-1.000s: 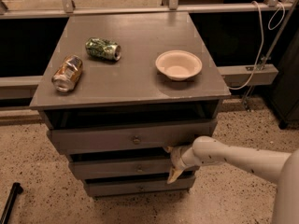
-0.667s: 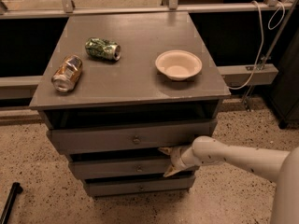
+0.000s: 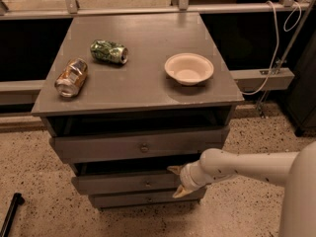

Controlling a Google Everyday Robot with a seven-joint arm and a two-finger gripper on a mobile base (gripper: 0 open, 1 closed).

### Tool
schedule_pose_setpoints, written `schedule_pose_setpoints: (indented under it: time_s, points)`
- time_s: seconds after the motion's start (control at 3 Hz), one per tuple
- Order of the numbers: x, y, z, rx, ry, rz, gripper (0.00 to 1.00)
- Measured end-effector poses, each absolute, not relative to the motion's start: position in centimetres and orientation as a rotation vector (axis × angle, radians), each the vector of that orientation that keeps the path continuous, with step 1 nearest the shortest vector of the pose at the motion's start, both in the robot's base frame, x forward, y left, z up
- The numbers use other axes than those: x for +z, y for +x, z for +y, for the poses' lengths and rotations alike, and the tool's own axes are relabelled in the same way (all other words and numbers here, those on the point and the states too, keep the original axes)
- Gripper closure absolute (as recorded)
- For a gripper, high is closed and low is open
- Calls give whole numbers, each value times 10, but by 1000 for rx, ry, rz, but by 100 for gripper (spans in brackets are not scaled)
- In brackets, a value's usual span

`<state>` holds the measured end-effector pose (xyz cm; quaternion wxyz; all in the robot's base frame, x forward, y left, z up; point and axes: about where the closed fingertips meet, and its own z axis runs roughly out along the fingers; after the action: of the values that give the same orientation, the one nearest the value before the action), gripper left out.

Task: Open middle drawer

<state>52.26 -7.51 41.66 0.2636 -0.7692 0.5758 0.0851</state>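
The middle drawer point(image 3: 118, 183) is the second of three grey fronts in the cabinet, with a small round knob point(image 3: 147, 184) at its centre. My gripper point(image 3: 176, 181) is at the right part of this front, right of the knob. Its two pale fingers point(image 3: 173, 170) are spread apart, one at the front's top edge and one at its bottom edge. The white arm point(image 3: 237, 165) reaches in from the right and hides the front's right end. A dark gap shows above the middle drawer front.
The top drawer point(image 3: 140, 146) juts out slightly under the grey top point(image 3: 143, 83). On the top lie a green can point(image 3: 108, 52), a crushed brown can point(image 3: 72, 77) and a white bowl point(image 3: 189, 68). The lowest drawer point(image 3: 133, 200) sits below. A black rod point(image 3: 10, 215) lies on the floor at left.
My gripper has shifted a little to the left and down along the middle drawer front. The cans and the bowl have not moved.
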Motion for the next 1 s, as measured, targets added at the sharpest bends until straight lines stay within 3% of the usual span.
schedule_pose_setpoints:
  time_s: [1.0]
  points:
    - [448,455,-92,435,-2012,1613,36]
